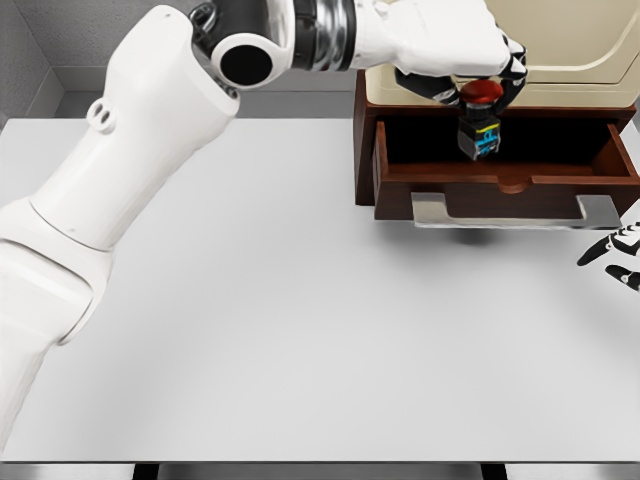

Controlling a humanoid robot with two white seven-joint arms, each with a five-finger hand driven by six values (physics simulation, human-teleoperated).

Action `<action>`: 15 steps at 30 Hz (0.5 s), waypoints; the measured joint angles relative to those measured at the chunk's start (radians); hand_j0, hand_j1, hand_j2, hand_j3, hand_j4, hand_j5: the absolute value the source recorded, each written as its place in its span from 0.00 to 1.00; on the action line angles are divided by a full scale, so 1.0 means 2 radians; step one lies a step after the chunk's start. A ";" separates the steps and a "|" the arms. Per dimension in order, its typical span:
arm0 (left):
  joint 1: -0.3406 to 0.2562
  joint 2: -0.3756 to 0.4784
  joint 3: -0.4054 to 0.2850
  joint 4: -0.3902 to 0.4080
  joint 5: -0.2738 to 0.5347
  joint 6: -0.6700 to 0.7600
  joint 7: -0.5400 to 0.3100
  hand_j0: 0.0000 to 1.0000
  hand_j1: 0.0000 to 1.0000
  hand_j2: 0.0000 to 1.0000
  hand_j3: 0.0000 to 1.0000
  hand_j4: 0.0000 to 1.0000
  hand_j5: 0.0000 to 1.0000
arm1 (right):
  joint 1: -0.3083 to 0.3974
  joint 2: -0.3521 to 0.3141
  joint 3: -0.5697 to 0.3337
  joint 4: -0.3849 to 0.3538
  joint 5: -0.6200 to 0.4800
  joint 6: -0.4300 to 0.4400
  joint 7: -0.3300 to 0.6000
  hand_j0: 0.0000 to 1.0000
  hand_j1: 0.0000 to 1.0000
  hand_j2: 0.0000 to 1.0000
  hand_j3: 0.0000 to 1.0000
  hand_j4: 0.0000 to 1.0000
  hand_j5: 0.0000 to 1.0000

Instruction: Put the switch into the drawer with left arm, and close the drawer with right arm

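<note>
Switch [479,124] — small, rigid, likely light, its red cap a slick spot — is pinched at that cap by the left robot hand [470,70] over the open drawer [505,183] at two o'clock, while the right robot hand [612,252] lies released at three o'clock.

The wide pale grey tabletop [300,320] lies bare across its left, middle and near parts, giving open passage there. At the far right stands the dark brown wooden drawer cabinet with a cream top [560,50]; its pulled-out brown drawer [505,185] juts toward the near side, and the flat silver metal handle [515,210] sticks out further still. The drawer's open cavity is partly taken up by the white left hand [470,75] holding the red-capped switch with a black and blue body [480,125] above it. The long white left arm [130,170] slants across the left and far side. The right hand's fingertips [610,250] show at the right edge, just near of the handle.
</note>
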 measured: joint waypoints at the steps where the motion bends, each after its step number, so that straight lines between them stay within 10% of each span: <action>1: -0.001 -0.001 0.000 -0.004 -0.011 0.000 0.000 0.33 0.33 0.33 0.33 0.33 0.33 | 0.000 0.000 0.000 0.000 0.000 0.000 0.000 0.53 0.53 0.53 0.53 0.53 0.53; 15: 0.019 -0.030 0.013 -0.029 -0.101 0.000 0.000 0.30 0.30 0.30 0.30 0.30 0.30 | 0.000 0.000 0.000 0.000 0.000 0.000 0.000 0.54 0.54 0.54 0.54 0.54 0.54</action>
